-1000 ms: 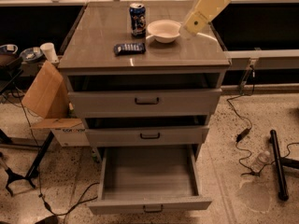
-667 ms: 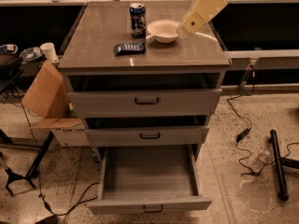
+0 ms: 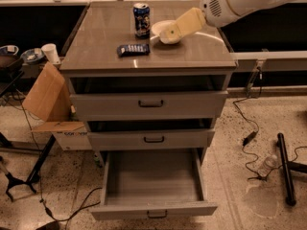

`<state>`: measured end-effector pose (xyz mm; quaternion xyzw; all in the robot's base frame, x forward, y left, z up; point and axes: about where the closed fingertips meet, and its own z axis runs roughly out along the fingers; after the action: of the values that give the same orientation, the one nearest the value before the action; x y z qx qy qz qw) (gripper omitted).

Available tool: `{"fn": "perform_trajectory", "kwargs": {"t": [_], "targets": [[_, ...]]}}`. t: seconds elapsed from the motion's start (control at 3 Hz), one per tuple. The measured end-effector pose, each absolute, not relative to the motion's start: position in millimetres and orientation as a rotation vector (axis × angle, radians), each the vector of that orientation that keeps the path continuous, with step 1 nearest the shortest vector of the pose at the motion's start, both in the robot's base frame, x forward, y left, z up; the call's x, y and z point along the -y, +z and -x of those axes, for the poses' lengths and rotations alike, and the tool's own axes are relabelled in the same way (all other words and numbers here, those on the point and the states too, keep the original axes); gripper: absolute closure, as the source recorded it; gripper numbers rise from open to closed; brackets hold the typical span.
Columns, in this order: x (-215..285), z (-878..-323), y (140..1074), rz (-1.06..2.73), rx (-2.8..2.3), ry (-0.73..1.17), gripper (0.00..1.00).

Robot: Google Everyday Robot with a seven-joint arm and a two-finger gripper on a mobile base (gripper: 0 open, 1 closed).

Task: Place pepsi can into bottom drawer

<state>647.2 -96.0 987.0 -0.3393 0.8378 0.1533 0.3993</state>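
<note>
1. You are looking at the gripper [image 3: 166, 33] hanging over the cabinet top [image 3: 192, 54], at the tip of a cream-coloured link that is slanting down from the white arm [image 3: 240, 1] at the upper right.
2. The gripper is overlapping the white bowl [image 3: 156, 27] in this view. You cannot tell whether it is touching the bowl or floating just above it.
3. You cannot tell from this angle whether the gripper is spread or pressed together, and nothing is showing in its grasp.
4. The pepsi can [image 3: 141, 19] is standing upright on the cabinet top, just to the left of the bowl and apart from the gripper.
5. A flat dark-blue snack packet [image 3: 133, 49] is lying in front of the can, nearer the front edge.
6. The bottom drawer [image 3: 152, 178] is standing pulled well out, showing you its bare grey floor.
7. The top drawer [image 3: 148, 104] and the middle drawer [image 3: 151, 139] are sitting only slightly ajar above it.
8. A cardboard box [image 3: 45, 92] is leaning against the left side of the cabinet, with a white paper cup [image 3: 50, 53] behind it.
9. On the floor to the right, black cables [image 3: 249, 143] are trailing past a plastic bottle [image 3: 267, 164] and a black bar [image 3: 284, 166].
</note>
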Motion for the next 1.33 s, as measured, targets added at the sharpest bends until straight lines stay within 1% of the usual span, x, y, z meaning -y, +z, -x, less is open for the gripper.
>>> {"fn": "perform_trajectory", "kwargs": {"t": [0.33,1.0,1.33], "targets": [[93.8,-662.5,1003.5,0.722,-2.09,0.419,0.0],[92.3,-665.3,1002.4,0.682,-2.096,0.406,0.0],[74.0,-688.0,993.5,0.598,-2.094,0.359,0.0]]}}
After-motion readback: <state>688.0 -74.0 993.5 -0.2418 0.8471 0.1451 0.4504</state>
